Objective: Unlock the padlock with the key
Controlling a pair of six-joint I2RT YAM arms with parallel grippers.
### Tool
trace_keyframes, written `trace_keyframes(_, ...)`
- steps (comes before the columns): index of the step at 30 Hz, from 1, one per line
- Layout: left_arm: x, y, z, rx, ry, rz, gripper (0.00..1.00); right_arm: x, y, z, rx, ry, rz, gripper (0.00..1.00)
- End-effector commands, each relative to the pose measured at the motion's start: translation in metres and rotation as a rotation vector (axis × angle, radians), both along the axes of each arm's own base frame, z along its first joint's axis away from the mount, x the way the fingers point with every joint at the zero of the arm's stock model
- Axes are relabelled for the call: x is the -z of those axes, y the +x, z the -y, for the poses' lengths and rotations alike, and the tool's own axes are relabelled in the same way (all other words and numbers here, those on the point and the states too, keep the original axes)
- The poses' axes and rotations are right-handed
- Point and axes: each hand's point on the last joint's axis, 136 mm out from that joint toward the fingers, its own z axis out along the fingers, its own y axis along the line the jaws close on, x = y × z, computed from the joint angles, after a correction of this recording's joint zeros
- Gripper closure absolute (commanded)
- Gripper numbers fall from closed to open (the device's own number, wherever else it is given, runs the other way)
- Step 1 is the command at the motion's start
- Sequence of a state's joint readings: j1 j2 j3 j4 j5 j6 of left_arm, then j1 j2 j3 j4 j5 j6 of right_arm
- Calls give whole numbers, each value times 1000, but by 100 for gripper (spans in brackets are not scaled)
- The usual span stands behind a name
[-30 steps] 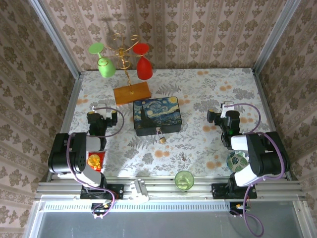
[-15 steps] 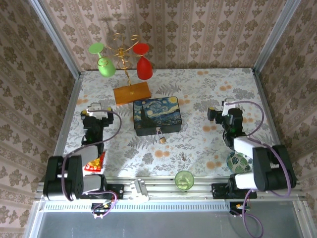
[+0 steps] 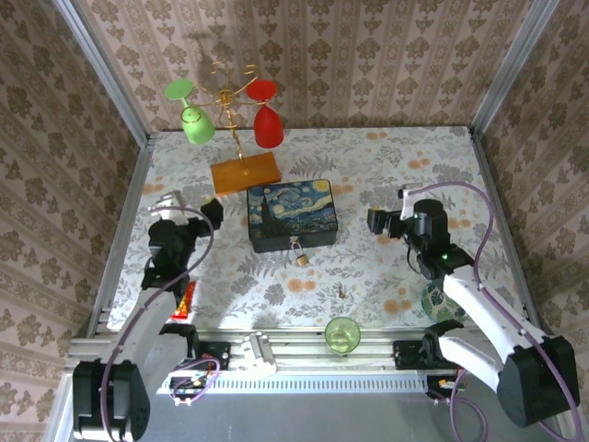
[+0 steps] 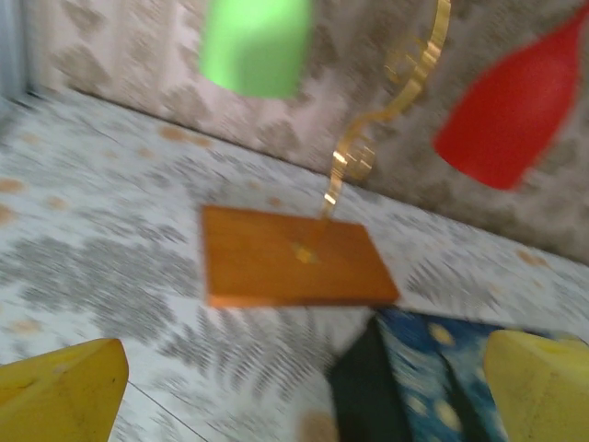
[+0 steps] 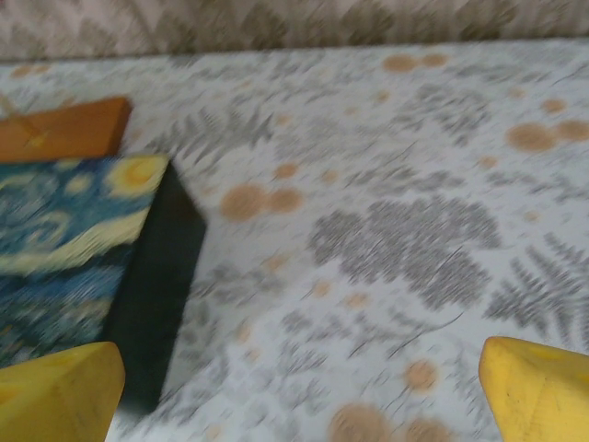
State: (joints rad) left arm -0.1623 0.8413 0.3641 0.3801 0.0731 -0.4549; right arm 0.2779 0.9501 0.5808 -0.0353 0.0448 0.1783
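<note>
Both spread wide, left end effector [image 3: 213,210] and right end effector [image 3: 375,222] flank the box [image 3: 293,215]; overhead shows its padlock [image 3: 300,257].

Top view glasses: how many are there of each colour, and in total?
Green: 2, the hanging green glass on the gold wire rack and the upright green glass at the near edge.
Red: 1, the hanging red glass.
Total: 3

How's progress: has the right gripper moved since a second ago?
Yes. The right gripper has shifted left, closer to the blue box.
</note>
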Motion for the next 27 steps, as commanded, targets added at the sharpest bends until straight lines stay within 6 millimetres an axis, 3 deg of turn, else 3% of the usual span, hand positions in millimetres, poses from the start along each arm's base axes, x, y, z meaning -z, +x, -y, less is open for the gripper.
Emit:
trace_keyframes(1, -6, -23, 45, 184, -63, -95, 0, 23, -36, -6, -7, -18, -180, 0)
trace_keyframes(10, -24, -77, 109, 473, 5, -136, 0, 50, -74, -50, -106, -37, -336, 0)
trace_keyframes(14, -10, -97, 136, 558, 5, -188, 0, 63, -85, -59, -75, -60, -382, 0)
trace_keyframes(20, 17, -115, 187, 653, 42, -302, 0, 99, -102, -87, -115, -104, -499, 4)
trace_keyframes(25, 30, -118, 215, 666, 109, -397, 0, 120, -114, -107, -161, -183, -553, 8)
trace_keyframes(27, 33, -117, 220, 650, 101, -423, 0, 120, -116, -102, -131, -250, -548, 12)
